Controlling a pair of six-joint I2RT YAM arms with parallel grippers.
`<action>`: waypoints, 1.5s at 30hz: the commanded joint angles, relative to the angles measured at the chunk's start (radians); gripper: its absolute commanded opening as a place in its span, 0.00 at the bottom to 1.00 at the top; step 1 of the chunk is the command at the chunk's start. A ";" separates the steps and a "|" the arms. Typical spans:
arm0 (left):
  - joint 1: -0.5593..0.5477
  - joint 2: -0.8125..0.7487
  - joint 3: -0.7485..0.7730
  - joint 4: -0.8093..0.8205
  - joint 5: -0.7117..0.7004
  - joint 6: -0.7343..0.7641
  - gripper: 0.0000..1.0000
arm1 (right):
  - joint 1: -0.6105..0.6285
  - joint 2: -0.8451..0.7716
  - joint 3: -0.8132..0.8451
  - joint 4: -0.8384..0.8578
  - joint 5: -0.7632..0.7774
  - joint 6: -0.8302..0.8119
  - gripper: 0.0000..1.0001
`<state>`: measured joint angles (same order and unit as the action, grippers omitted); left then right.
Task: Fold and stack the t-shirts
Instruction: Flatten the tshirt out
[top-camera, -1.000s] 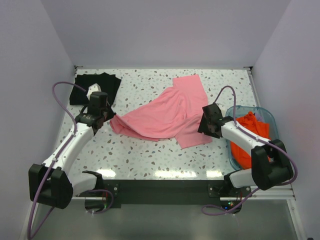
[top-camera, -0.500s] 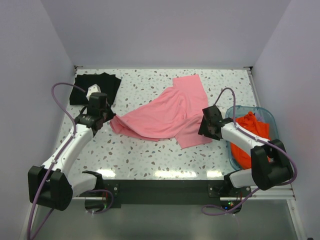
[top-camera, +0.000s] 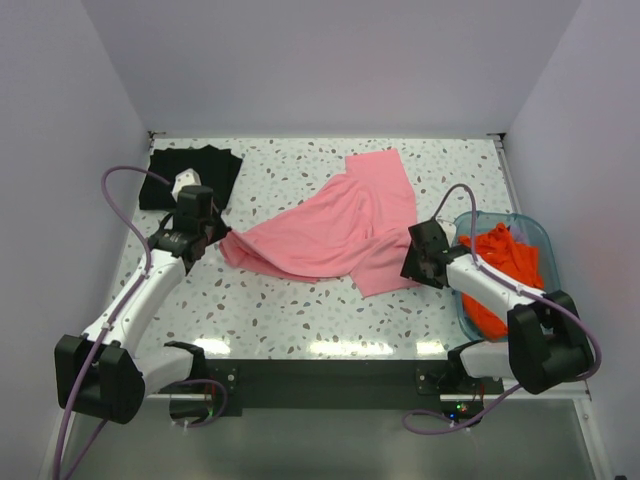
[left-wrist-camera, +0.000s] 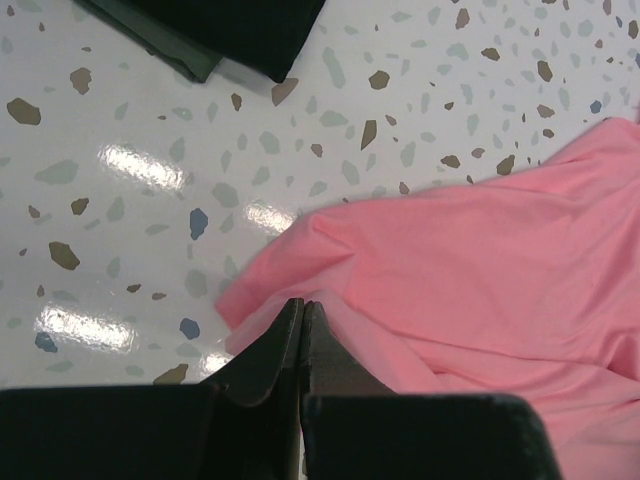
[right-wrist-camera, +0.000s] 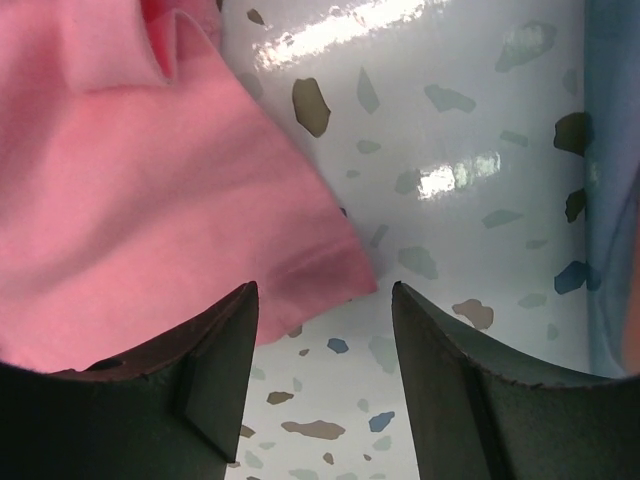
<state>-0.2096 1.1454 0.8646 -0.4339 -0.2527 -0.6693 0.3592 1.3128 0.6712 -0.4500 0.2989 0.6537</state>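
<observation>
The left gripper is clamped on the edge of the pink soft cloth t-shirt, crumpled on the desk; the right gripper stands apart astride its corner. Close too shallow and you may lose that corner.

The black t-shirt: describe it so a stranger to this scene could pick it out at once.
Start at the white speckled table and go to its far left corner. There lies the black cloth t-shirt, folded flat. It is the only black, folded garment: the pink cloth t-shirt sprawls unfolded mid-table, and the orange-red ones sit in the teal plastic tub at the right.
</observation>
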 joint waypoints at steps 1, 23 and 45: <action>0.009 -0.023 -0.009 0.029 0.010 -0.007 0.00 | 0.003 -0.032 -0.022 0.013 0.049 0.030 0.59; 0.009 -0.030 -0.022 0.032 0.023 -0.007 0.00 | 0.003 0.060 0.011 0.036 0.074 0.031 0.40; 0.009 -0.044 0.001 0.014 0.013 0.016 0.00 | 0.004 -0.193 0.227 -0.183 0.091 -0.012 0.00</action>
<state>-0.2096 1.1309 0.8524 -0.4351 -0.2382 -0.6685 0.3599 1.2160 0.8005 -0.5625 0.3359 0.6613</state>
